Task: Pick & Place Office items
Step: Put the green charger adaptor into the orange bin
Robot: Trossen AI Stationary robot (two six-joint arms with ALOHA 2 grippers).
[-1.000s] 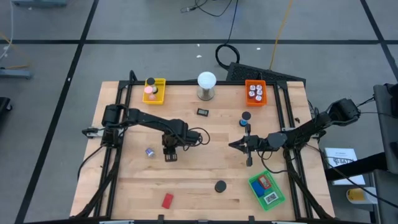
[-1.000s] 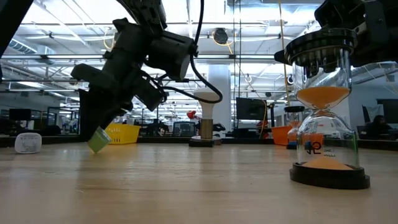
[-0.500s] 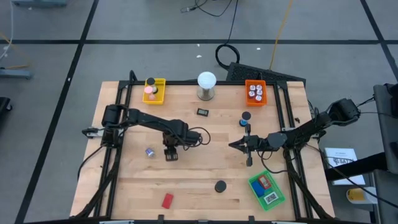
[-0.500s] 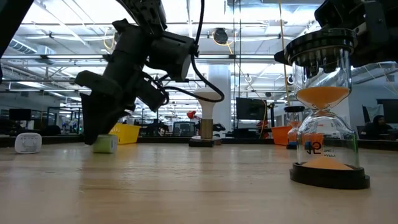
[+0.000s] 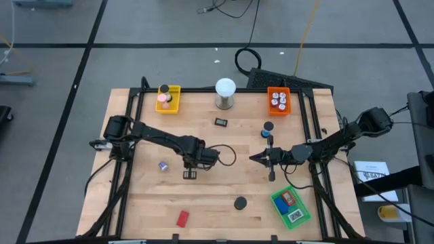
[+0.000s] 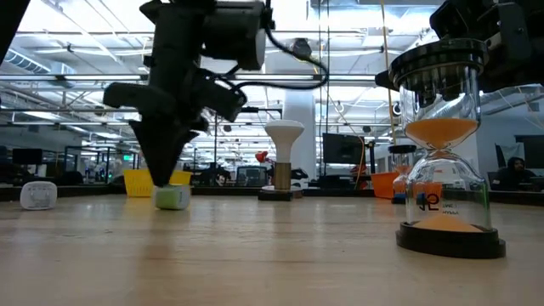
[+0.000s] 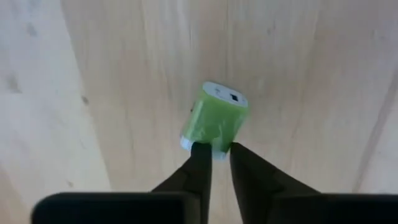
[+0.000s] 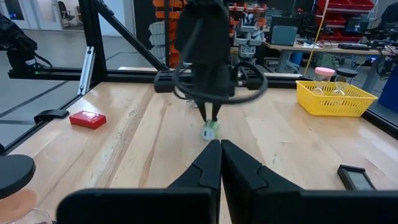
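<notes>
Glossy green rounded block (image 7: pixel 214 117) on pale wood, its end pinched by nearly-closed left jaws.

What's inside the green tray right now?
In the high view the green tray at the table's near right holds three flat pieces: a red one, a blue one and a white one with a dark pattern. Whether anything lies under them cannot be seen.

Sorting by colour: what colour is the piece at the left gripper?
Light green piece, clearest in left wrist view.
</notes>
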